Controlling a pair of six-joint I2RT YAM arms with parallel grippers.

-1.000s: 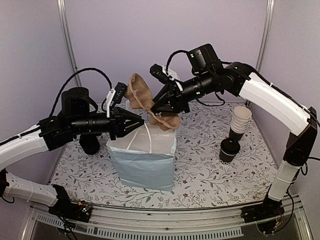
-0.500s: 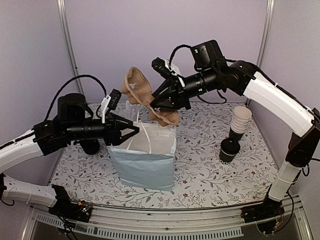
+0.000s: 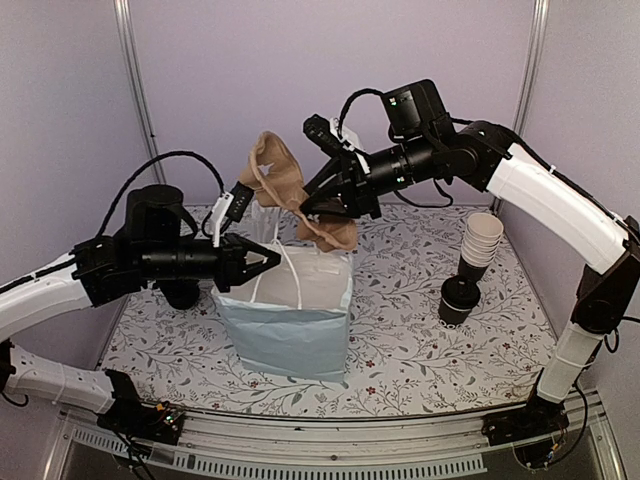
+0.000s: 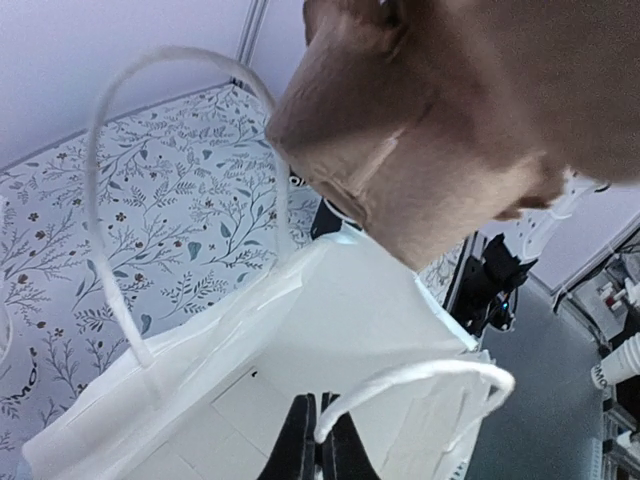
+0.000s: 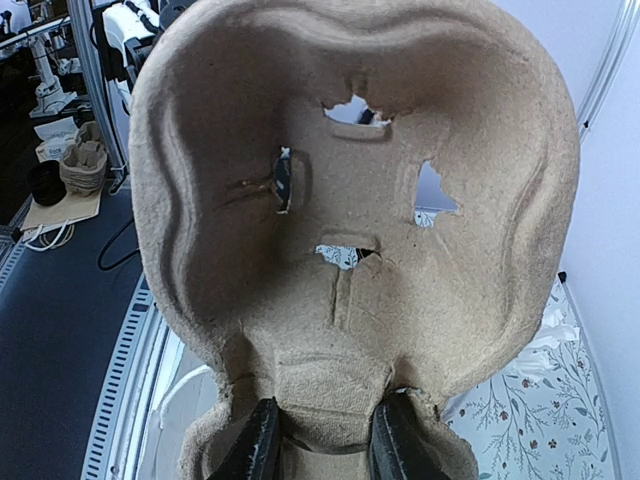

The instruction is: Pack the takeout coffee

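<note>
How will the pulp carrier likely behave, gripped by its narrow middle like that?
Probably stiff and light: the carrier holds its shape while held at its narrow middle by the right gripper. Ragged tears around its holes suggest it could rip if forced.

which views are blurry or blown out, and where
Left wrist: the cup carrier looms close and soft, the bag below it washed out white; right wrist: the cup carrier's pulp texture crisp, background left dark; top external: even light, sharp throughout.
</note>
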